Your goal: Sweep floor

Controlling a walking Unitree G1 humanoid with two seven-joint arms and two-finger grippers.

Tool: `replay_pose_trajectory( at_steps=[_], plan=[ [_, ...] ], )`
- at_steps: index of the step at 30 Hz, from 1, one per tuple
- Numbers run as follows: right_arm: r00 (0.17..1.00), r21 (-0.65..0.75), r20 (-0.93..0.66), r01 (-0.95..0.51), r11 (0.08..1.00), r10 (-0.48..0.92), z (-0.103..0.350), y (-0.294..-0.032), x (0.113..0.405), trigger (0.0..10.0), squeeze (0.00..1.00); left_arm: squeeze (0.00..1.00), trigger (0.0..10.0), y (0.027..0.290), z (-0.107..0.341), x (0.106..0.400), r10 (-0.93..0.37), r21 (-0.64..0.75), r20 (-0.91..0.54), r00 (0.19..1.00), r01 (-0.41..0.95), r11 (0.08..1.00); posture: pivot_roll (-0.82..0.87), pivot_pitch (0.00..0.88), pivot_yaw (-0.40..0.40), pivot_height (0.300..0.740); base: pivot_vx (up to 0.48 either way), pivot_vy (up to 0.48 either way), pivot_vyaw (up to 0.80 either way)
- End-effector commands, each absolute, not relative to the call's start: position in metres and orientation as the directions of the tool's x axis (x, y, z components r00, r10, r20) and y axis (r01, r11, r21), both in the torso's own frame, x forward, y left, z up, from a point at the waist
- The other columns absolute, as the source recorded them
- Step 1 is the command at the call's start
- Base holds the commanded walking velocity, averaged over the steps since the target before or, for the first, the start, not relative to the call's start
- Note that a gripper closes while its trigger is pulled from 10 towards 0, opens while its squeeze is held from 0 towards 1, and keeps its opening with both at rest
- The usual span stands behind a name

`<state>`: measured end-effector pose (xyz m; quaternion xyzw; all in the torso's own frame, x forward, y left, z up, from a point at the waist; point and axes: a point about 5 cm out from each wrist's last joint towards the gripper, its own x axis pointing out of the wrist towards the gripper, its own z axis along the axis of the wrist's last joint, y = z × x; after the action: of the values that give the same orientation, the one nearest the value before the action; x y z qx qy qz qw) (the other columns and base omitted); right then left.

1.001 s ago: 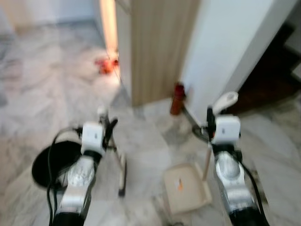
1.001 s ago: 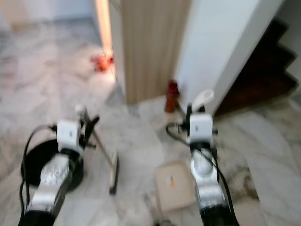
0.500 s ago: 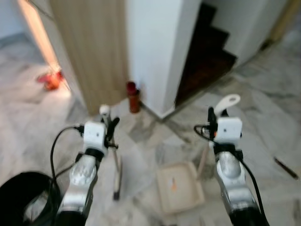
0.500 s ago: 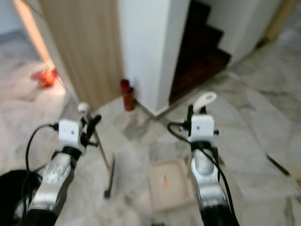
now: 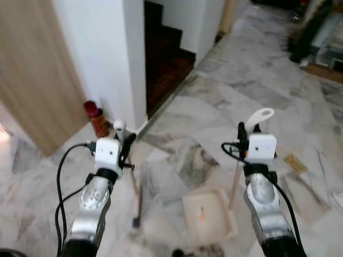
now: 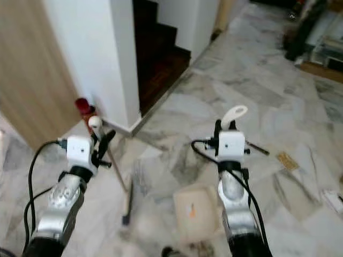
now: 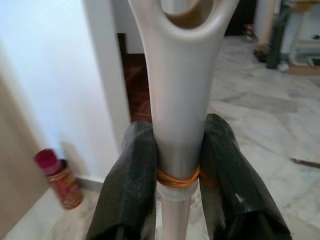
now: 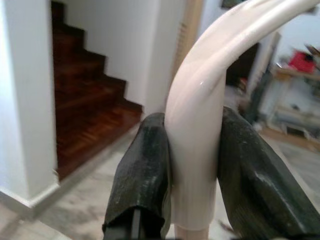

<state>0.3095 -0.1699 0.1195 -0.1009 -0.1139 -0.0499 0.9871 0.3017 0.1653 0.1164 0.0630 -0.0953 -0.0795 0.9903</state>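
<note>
On marble floor (image 5: 214,107), left gripper (image 7: 176,165) clamped on broom (image 5: 135,187), right gripper (image 8: 192,165) gripping dustpan (image 5: 209,214) handle.

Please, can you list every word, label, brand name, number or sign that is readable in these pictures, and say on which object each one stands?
No text can be read in any view.
Red canister by the white wall: its orange label is too blurred to read.
Dustpan: an orange mark on its tray, too small to read.
Small yellowish piece on the marble floor: no legible print.
</note>
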Motion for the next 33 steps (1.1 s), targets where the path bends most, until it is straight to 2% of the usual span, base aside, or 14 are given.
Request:
replay_pose_trajectory(
  at_steps=[1, 11, 12, 13, 15, 23, 33],
  plan=[
    [0.959, -0.179, 0.270, 0.134, 0.975, -0.082, 0.1278, -0.1720, 0.3105, 10.0, 0.00, 0.00, 10.0, 0.1633, 0.1231, 0.3031, -0.177, 0.150, 0.207, 0.962, 0.147, 0.978, -0.02, 0.093, -0.002, 0.740, 0.000, 0.000, -0.80],
    [0.959, -0.166, 0.268, 0.139, 0.976, -0.091, 0.1276, -0.1713, 0.3111, 10.0, 0.00, 0.00, 10.0, 0.1650, 0.1239, 0.3049, -0.174, 0.145, 0.208, 0.963, 0.145, 0.979, -0.02, 0.085, 0.001, 0.740, 0.000, 0.000, -0.80],
    [0.957, -0.119, 0.264, 0.153, 0.981, -0.117, 0.1276, -0.1725, 0.3112, 10.0, 0.00, 0.00, 10.0, 0.1650, 0.1238, 0.3051, -0.172, 0.135, 0.206, 0.963, 0.146, 0.980, -0.02, 0.084, 0.001, 0.740, 0.000, 0.000, -0.80],
    [0.950, 0.002, 0.248, 0.197, 0.980, -0.191, 0.1267, -0.1767, 0.3112, 10.0, 0.00, 0.00, 10.0, 0.1646, 0.1237, 0.3054, -0.172, 0.127, 0.206, 0.963, 0.148, 0.981, -0.02, 0.084, 0.002, 0.740, 0.000, 0.000, -0.74],
    [0.943, 0.080, 0.233, 0.224, 0.971, -0.237, 0.1256, -0.1795, 0.3110, 10.0, 0.00, 0.00, 10.0, 0.1643, 0.1238, 0.3056, -0.175, 0.127, 0.206, 0.963, 0.151, 0.980, -0.02, 0.084, 0.002, 0.740, 0.000, 0.000, -0.47],
    [0.942, 0.030, 0.253, 0.222, 0.975, -0.222, 0.1277, -0.1795, 0.3101, 10.0, 0.00, 0.00, 10.0, 0.1699, 0.1274, 0.3067, -0.131, 0.053, 0.227, 0.965, 0.122, 0.991, -0.02, 0.076, 0.001, 0.740, 0.000, 0.000, 0.00],
    [0.946, 0.023, 0.258, 0.197, 0.980, -0.196, 0.1280, -0.1760, 0.3096, 10.0, 0.00, 0.00, 10.0, 0.1688, 0.1257, 0.3080, -0.130, 0.053, 0.213, 0.968, 0.122, 0.991, -0.03, 0.064, -0.001, 0.740, 0.082, 0.000, 0.00]
  ],
)
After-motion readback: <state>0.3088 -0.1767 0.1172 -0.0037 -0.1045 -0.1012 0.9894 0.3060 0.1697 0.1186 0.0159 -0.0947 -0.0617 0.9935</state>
